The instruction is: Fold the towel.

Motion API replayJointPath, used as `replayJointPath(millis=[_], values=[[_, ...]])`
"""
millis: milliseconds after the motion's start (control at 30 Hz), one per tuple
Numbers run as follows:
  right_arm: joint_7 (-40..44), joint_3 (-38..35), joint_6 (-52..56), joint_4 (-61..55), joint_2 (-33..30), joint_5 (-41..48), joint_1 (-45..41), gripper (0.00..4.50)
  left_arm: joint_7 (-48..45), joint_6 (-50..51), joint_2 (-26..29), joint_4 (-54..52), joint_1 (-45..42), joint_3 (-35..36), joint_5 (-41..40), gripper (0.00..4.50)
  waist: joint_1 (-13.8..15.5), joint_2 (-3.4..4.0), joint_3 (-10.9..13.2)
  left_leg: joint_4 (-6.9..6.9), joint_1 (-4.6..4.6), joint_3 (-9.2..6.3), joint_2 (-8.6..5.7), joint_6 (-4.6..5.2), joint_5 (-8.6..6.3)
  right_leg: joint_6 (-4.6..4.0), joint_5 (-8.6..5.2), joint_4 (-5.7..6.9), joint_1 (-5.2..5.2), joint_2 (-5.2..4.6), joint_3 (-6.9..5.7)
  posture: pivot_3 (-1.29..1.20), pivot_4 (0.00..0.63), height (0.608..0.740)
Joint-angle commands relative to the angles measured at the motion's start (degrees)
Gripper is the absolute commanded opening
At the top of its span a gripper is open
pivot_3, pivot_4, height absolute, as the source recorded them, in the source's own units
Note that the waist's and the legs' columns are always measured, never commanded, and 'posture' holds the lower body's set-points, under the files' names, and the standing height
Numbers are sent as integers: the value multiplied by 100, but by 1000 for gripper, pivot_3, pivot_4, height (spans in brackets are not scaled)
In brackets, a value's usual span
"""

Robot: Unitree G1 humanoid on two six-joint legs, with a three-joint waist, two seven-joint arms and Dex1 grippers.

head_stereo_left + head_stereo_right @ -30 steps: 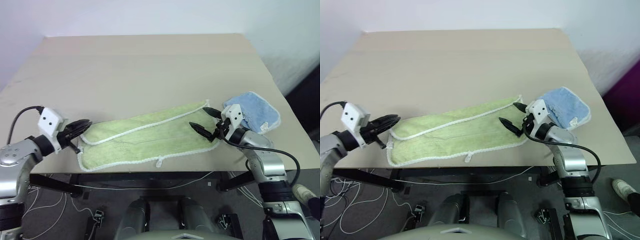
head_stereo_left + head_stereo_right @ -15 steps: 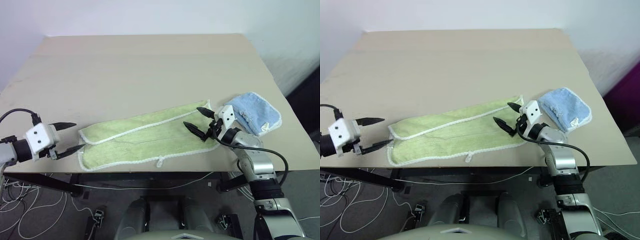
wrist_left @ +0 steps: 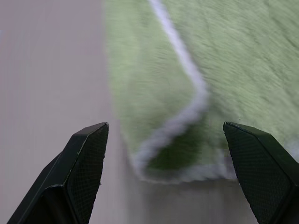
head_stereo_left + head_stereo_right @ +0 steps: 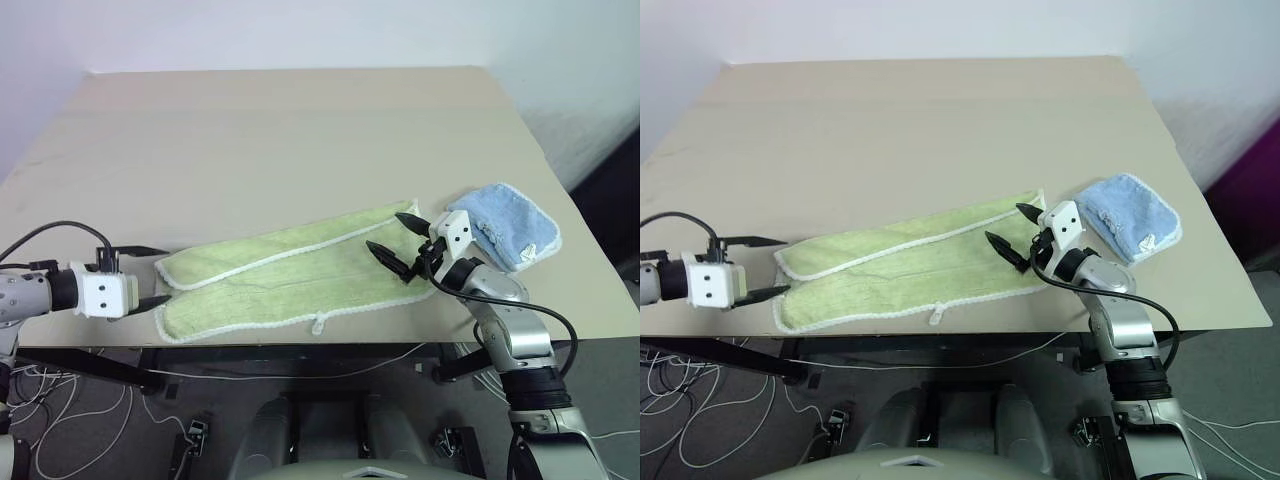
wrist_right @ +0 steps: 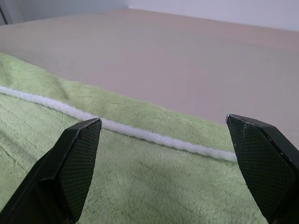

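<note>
Currently the towel (image 4: 290, 275) is found lying flat near the front edge of the table (image 4: 300, 130), already doubled lengthwise into a long strip that runs slantwise from the robot's left up toward its right, with a white-stitched edge along the middle and a small loop tag (image 4: 319, 325) at the near hem. Against the pictures of a second ago, the strip itself is seen not to have shifted, while the left gripper (image 4: 146, 276) has been changed: its fingers, then pinched together at the left end of the cloth, are now spread wide apart and have been rolled, and the wrist view shows the folded corner (image 3: 187, 140) lying on the table between them, gripped by neither. It is judged that the left end has been released and that a fresh hold on that corner is being lined up for the crosswise fold, which is not yet begun. The right gripper (image 4: 396, 243) is observed over the right end of the strip, its fingers likewise wide apart, and has hardly moved; from the head views it cannot be settled whether its tips touch the cloth or hang just above it. A smaller blue towel (image 4: 505, 225) lies just beside that end, partly hidden behind the right wrist. The underlayer of the strip is covered by the upper layer, so its evenness cannot be checked, and the left wrist view is blurred.
</note>
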Motion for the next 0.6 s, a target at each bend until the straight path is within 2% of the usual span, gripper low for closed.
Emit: replayJointPath(millis=[33, 267, 367, 500, 600], values=[[-6, -176, -59, -200, -55, 95, -55, 4500, 170, -594, 230, 494, -331, -253, 301, 4109, 23, -2, -1, 3, 0, -1, 0, 0, 0, 0, 0, 1, 2, 1, -2, 0, 150, 740], [-49, -124, -130, -129, 16, 60, -83, 4500, 945, -984, 98, 886, -813, -600, 811, 4109, 21, -1, -1, 8, 2, -1, 0, 2, 0, 2, 0, 5, 7, 5, -4, 0, 150, 740], [-26, -147, -180, -119, 6, 70, -37, 4500, 1097, -899, 17, 809, -829, -704, 760, 4109, 21, -1, -1, 10, 2, 1, -1, 3, 0, 2, 0, 5, 8, 5, -3, 0, 150, 740], [4, -190, -265, -51, -25, 64, 19, 4500, 744, -181, -115, 479, -797, -718, 21, 4109, 30, -1, -2, 13, 2, -1, -1, 3, 0, 3, 0, 8, 9, 5, -4, 0, 150, 740], [6, -186, -309, -8, -18, 54, 17, 4500, 613, 172, -141, 296, -796, -719, -189, 4109, 12, -1, -2, 14, 2, -1, -1, 3, -1, 3, 0, 8, 10, 6, -4, 0, 150, 740]])
